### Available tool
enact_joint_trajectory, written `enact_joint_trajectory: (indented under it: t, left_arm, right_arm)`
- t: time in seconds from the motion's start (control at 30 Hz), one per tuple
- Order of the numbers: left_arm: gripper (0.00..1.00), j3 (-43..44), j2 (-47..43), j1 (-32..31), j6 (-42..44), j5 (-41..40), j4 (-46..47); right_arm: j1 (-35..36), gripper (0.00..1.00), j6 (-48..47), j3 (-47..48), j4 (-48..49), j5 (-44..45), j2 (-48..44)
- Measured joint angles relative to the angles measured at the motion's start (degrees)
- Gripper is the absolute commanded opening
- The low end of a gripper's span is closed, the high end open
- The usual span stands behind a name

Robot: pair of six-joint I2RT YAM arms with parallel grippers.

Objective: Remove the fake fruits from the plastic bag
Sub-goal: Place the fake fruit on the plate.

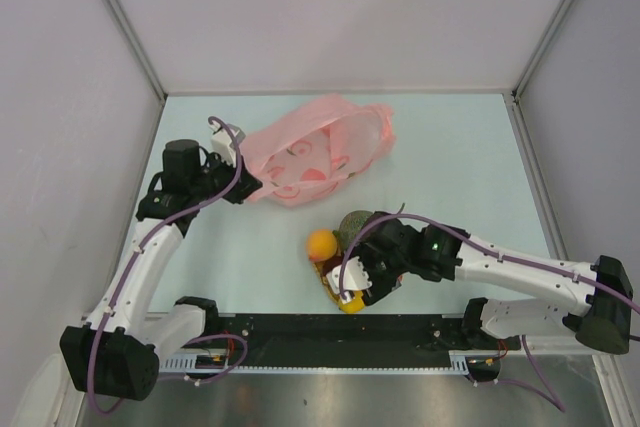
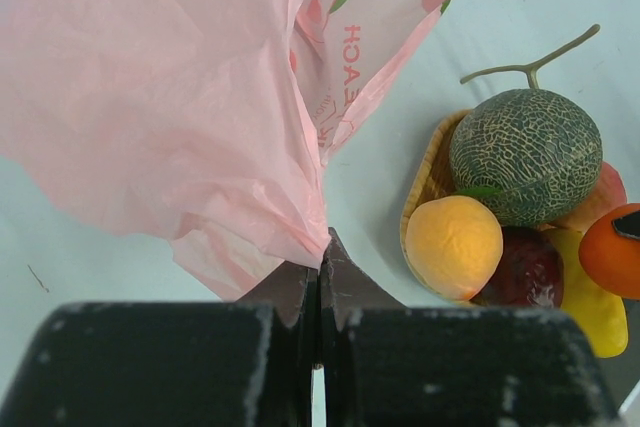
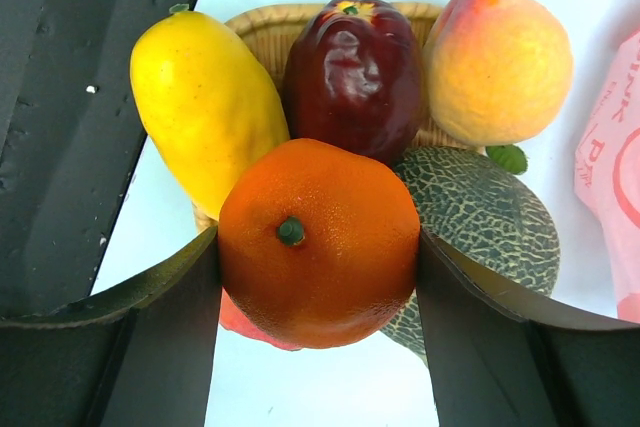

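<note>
Note orange (image 3: 320, 247) clamped in right gripper (image 3: 318, 239), just above the other fake fruits (image 3: 352, 77) on woven mat (image 3: 265, 27). Note plastic bag (image 2: 160, 97) pinched in closed left gripper (image 2: 321, 267), lying beyond-left of fruits, apart.

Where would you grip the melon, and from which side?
Probably the thin stem: it juts free of the melon beyond the mat, away from the peach and apple. Come from that open side; the body looks wide.

From above the right arm (image 1: 520, 265) covers most of the fake fruits (image 1: 321, 244), whose mat (image 2: 420, 187) shows only at its rim.
</note>
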Motion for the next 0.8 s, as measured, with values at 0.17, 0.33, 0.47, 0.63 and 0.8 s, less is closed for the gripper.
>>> enact_joint_trajectory:
  t: [0.17, 0.33, 0.47, 0.63, 0.8]
  left_arm:
    - [0.0, -0.6, -0.2, 0.1, 0.0, 0.4, 0.2]
    - [0.0, -0.7, -0.2, 0.1, 0.0, 0.7, 0.5]
    - [0.0, -0.7, -0.2, 0.1, 0.0, 0.9, 1.0]
    - [0.0, -0.7, -0.2, 0.1, 0.0, 0.9, 1.3]
    - [0.0, -0.7, -0.2, 0.2, 0.0, 0.9, 1.3]
  right_arm:
    - [0.2, 0.25, 0.0, -1.1, 0.4, 0.5, 0.0]
    - [0.2, 0.31, -0.3, -1.9, 1.1, 1.0, 0.0]
    - [0.3, 0.37, -0.3, -2.1, 1.6, 1.4, 0.0]
    - [0.3, 0.38, -0.3, -2.7, 2.4, 2.0, 0.0]
    - [0.4, 0.52, -0.5, -2.7, 2.4, 2.1, 0.0]
